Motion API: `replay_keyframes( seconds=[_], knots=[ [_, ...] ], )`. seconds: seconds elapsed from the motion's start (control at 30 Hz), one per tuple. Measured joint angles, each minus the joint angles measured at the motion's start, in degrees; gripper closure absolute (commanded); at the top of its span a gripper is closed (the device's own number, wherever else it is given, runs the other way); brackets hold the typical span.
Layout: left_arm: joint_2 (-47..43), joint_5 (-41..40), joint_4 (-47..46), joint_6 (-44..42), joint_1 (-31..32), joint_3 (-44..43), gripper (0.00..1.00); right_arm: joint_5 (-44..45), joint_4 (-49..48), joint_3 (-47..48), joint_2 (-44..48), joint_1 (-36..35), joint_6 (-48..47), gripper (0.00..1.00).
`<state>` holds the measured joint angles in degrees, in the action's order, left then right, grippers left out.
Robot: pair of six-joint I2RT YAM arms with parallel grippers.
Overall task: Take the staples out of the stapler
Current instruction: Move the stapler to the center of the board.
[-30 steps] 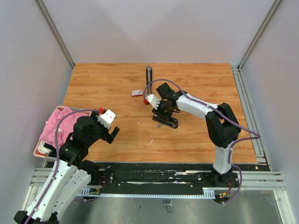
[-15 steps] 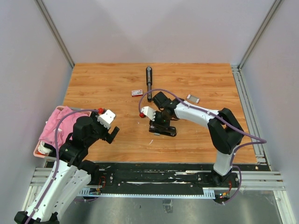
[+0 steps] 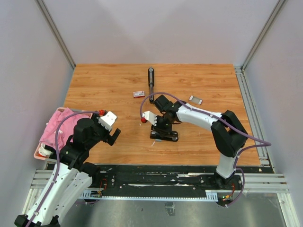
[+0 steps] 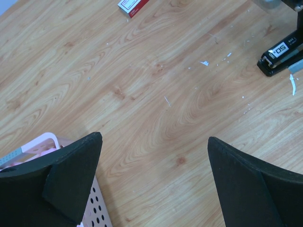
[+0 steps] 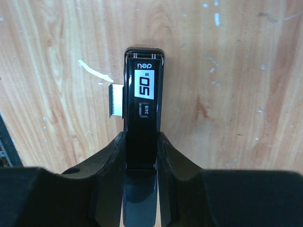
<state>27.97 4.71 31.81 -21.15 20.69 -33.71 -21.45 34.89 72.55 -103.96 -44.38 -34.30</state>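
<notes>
My right gripper point(image 3: 160, 126) point(image 5: 142, 138) is shut on the rear of the black stapler point(image 3: 166, 136) point(image 5: 143, 94), which lies low on the wooden table and carries a white "50" label. A short silvery strip of staples point(image 5: 116, 100) shows against the stapler's left side. Another silvery strip of staples point(image 3: 195, 100) lies alone on the table at the back right. My left gripper point(image 3: 112, 136) point(image 4: 154, 142) hangs open and empty near the table's left front. Its view shows the stapler point(image 4: 279, 51) far off to the right.
A small red-and-white box point(image 3: 138, 93) point(image 4: 132, 5) lies behind the stapler. A long black bar point(image 3: 151, 84) lies further back. A pink basket point(image 3: 41, 146) point(image 4: 97, 208) with cloth stands at the left edge. A white sliver point(image 5: 94, 69) and tiny specks dot the wood.
My right gripper has carried the stapler towards the front of the table. That uncovered the silvery strip at the back right. The left arm has not moved.
</notes>
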Motion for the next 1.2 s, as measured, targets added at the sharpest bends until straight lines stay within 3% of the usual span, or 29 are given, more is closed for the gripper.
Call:
replay_keyframes(
  seconds=[0.23, 0.57, 1.03, 1.1, 1.2],
  knots=[
    [-0.02, 0.09, 0.02, 0.00, 0.00, 0.00, 0.02, -0.42, 1.16, -0.20, 0.24, -1.27, -0.37, 0.82],
    [-0.02, 0.09, 0.02, 0.00, 0.00, 0.00, 0.02, 5.46, -0.74, 0.31, 0.15, -1.22, 0.66, 0.77],
    [1.07, 1.38, 0.00, -1.22, 0.00, -0.02, 0.02, 8.04, 0.46, 4.90, -0.09, 0.42, 0.85, 0.53],
    [2.67, 1.97, -0.02, -2.19, 0.00, -0.07, 0.02, 8.00, 0.83, 4.85, 2.14, 1.51, 0.92, 0.39],
    [7.04, 3.08, 0.35, -3.89, 0.00, -1.36, 0.02, 7.50, 1.09, 4.44, 7.67, 4.87, 1.31, 0.34]
  ],
)
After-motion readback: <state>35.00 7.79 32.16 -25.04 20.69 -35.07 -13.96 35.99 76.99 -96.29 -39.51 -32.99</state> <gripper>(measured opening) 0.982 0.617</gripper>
